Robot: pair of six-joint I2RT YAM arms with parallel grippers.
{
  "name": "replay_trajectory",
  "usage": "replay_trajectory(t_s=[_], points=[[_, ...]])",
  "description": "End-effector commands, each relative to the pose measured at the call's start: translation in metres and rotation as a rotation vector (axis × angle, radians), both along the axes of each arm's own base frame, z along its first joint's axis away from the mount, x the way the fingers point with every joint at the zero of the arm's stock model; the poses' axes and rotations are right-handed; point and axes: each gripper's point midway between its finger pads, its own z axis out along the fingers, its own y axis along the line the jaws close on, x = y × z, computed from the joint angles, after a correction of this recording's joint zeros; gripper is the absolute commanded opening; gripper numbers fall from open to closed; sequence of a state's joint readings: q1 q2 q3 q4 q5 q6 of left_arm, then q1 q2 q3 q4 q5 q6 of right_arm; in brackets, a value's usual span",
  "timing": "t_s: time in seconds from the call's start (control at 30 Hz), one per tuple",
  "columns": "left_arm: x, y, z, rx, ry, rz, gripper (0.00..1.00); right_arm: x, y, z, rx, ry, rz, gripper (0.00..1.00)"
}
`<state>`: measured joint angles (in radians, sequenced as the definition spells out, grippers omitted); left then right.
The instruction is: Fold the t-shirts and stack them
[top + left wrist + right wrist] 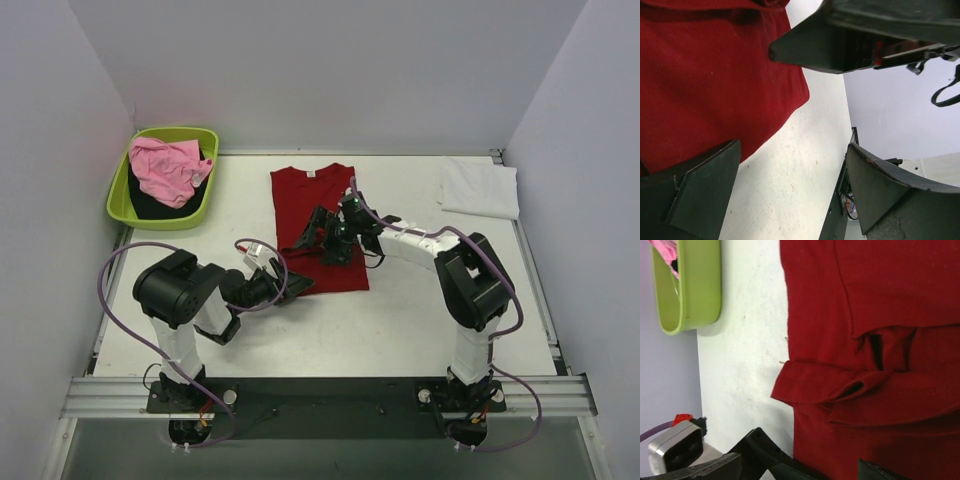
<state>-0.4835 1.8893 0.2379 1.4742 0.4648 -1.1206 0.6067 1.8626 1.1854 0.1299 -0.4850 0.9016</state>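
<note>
The deep red t-shirt lies flat mid-table, its sides folded in to a narrow strip; a folded sleeve edge shows in the right wrist view. My right gripper hovers open over the shirt's middle, nothing between its jaws. My left gripper is open at the shirt's near-left corner, with bare table between its fingers and the red cloth beside the left finger. The white t-shirt lies folded at the back right. The pink t-shirt lies crumpled on the black one.
The lime-green tub at the back left holds the pink and black shirts; it also shows in the right wrist view. The two grippers are close together; the right one's finger fills the top of the left wrist view.
</note>
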Motion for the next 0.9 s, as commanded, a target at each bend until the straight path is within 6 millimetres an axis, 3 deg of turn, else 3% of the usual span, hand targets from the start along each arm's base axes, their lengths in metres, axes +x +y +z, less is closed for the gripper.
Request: replay_trajectory(t_s=[0.0,0.13,0.4,0.6,0.87], points=[[-0.004,0.001,0.013,-0.030,-0.115,-0.012,0.97,0.006,0.017,0.008,0.063,0.001,0.005,1.00],[-0.006,0.001,0.014,-0.034,-0.113,-0.016,0.97,0.020,0.020,-0.003,0.055,0.009,-0.002,1.00],[-0.011,0.003,0.007,-0.018,-0.096,-0.021,0.97,0.056,0.025,-0.007,0.073,0.005,-0.019,1.00],[-0.013,0.003,0.003,-0.009,-0.091,-0.026,0.98,0.086,0.016,-0.019,0.066,0.010,-0.067,1.00],[-0.013,0.002,0.003,-0.013,-0.091,-0.034,0.98,0.121,0.017,-0.018,0.074,-0.038,-0.085,1.00]])
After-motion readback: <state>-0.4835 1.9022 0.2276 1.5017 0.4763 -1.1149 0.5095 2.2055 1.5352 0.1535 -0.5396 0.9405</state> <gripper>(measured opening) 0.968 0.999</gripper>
